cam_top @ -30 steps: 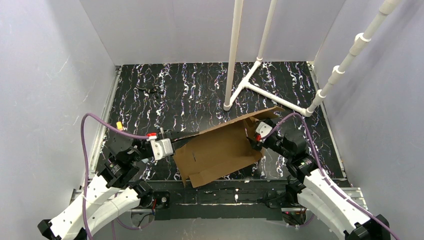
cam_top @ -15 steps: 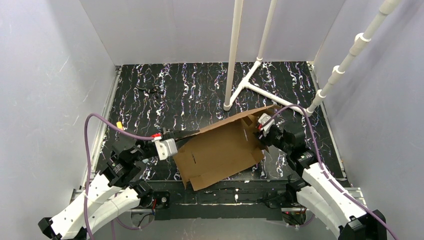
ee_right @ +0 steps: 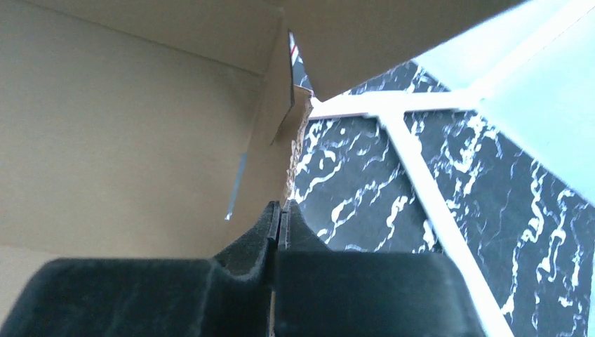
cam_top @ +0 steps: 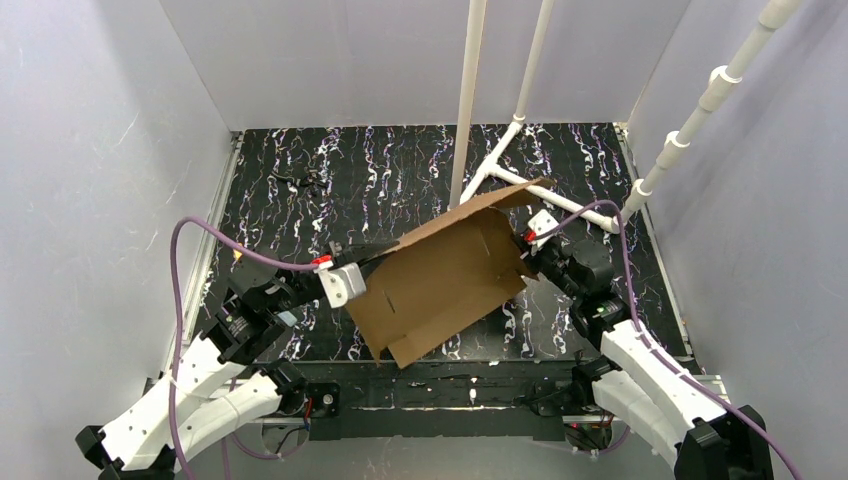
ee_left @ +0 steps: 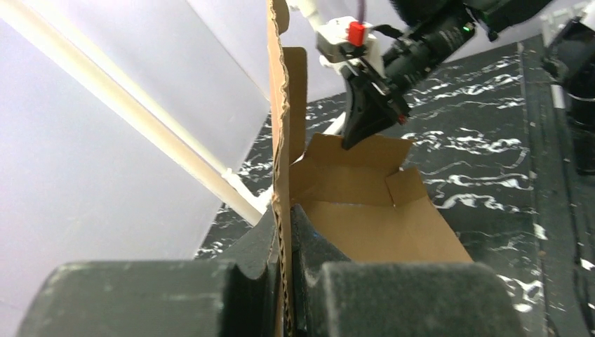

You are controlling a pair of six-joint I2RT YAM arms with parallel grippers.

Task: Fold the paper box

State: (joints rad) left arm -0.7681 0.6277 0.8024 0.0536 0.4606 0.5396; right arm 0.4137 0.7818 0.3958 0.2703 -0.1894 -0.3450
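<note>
The paper box (cam_top: pixel 440 285) is a brown cardboard sheet with raised flaps, held tilted above the black marbled table between both arms. My left gripper (cam_top: pixel 372 260) is shut on its left edge. In the left wrist view the corrugated edge (ee_left: pixel 281 140) runs upright between the left gripper (ee_left: pixel 284 225) jaws. My right gripper (cam_top: pixel 522 255) is shut on the box's right wall. In the right wrist view the right gripper (ee_right: pixel 281 209) has its jaws pressed together at the ragged edge of the tan panel (ee_right: pixel 126 126). The left wrist view also shows the right gripper (ee_left: pixel 351 137) at the far wall.
A white pipe frame (cam_top: pixel 470 100) stands behind the box, with its base pipes (cam_top: pixel 560 198) just beyond the box's far corner. A slanted white pipe (cam_top: pixel 690 120) rises at the right. Grey walls close in three sides. A small dark scrap (cam_top: pixel 300 180) lies at the far left.
The right gripper has gone from open to shut on the box's right wall. The box has swung so that its far right corner sits higher and further back. The left gripper has shifted slightly further back.
</note>
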